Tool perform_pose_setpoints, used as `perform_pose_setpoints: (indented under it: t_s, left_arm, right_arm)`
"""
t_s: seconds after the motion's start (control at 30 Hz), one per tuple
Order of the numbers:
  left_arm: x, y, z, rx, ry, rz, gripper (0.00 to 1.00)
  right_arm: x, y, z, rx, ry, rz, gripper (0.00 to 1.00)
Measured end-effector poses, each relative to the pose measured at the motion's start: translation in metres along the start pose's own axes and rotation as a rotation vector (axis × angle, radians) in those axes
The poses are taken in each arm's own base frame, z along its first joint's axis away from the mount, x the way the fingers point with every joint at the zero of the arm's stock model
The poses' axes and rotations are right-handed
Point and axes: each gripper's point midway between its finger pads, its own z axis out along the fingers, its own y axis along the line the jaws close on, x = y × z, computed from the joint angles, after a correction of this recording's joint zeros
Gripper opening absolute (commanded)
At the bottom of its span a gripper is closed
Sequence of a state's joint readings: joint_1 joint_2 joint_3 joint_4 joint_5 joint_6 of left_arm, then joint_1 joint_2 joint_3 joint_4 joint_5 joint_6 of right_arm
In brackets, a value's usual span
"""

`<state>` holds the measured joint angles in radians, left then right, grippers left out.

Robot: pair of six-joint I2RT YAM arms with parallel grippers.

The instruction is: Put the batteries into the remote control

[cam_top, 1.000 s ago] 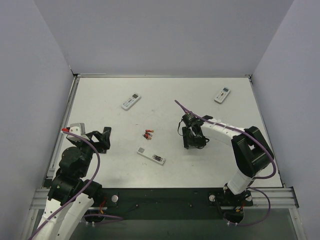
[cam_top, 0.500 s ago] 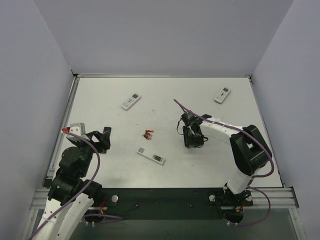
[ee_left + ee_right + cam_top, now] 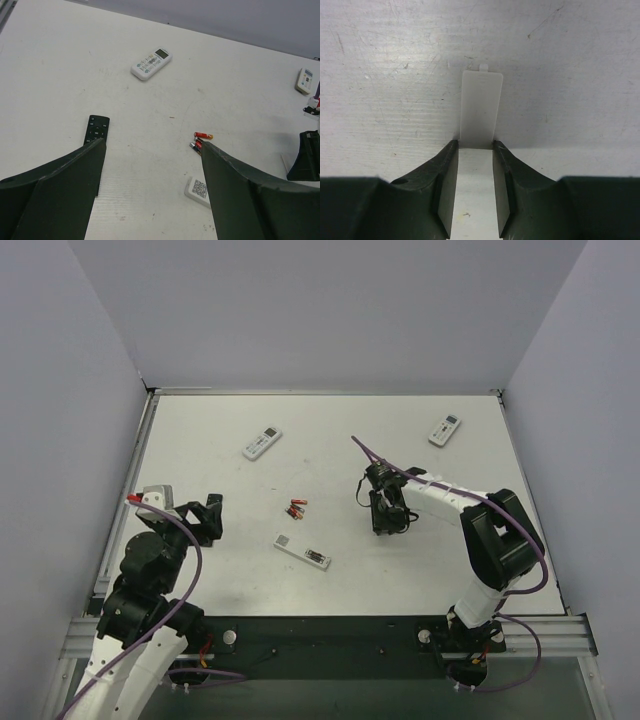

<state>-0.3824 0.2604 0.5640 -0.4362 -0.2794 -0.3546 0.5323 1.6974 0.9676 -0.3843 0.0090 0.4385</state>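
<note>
Batteries lie near mid-table, a small red-and-black cluster touching one another – more below.

Table: white, scuffed, walled on three sides.

Left gripper hangs over the table's left side, fingers wide apart w/ nothing between them; in the wrist view the batteries and part of a white remote show on the table beyond the gap.

Right gripper is right of centre, pointed down at the table. From its wrist cam the two fingers press against both long edges of a flat white battery cover, which fills the gap; the cover's small tab end sticks out past the fingertips.

Remotes, four in all:
- remote control, white, lying back-up w/ a QR sticker, just below the batteries but apart from them; darker patch at its right end, detail too small to read.
- white remote, buttons up, far-left area.
- second white remote, far right, well apart from the rest.
- black remote, seen by the left wrist cam and the top camera, partly hidden behind the left finger.

Batteries in the left wrist view: exact count unclear.
</note>
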Motion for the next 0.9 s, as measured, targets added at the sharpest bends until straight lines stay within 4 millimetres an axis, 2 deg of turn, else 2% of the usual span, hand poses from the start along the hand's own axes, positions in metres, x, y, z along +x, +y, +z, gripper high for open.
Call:
perform_pose_setpoints:
  t_s: [0.17,0.3,0.43,0.53,0.73,0.9]
  left_arm:
    - [0.004,-0.003,0.002,0.013,0.018,-0.003,0.87]
    - [0.011,-0.009,0.005,0.042,0.048,-0.023,0.87]
    - [0.032,-0.020,0.015,0.080,0.133,-0.062,0.87]
    - [0.060,-0.027,0.024,0.096,0.245,-0.093,0.87]
    - [0.129,-0.033,0.035,0.096,0.515,-0.155,0.87]
    - [0.155,-0.034,0.034,0.092,0.613,-0.190,0.86]
  right_arm:
    - [-0.001,-0.001,0.000,0.000,-0.001,-0.002,0.09]
    - [-0.001,0.000,-0.002,-0.004,-0.005,-0.035,0.06]
    - [0.002,0.007,-0.009,-0.014,-0.023,-0.135,0.05]
    - [0.005,0.024,-0.026,-0.048,-0.062,-0.271,0.05]
    - [0.009,0.075,-0.063,-0.174,-0.147,-0.582,0.04]
    - [0.021,0.106,-0.083,-0.281,-0.153,-0.778,0.04]
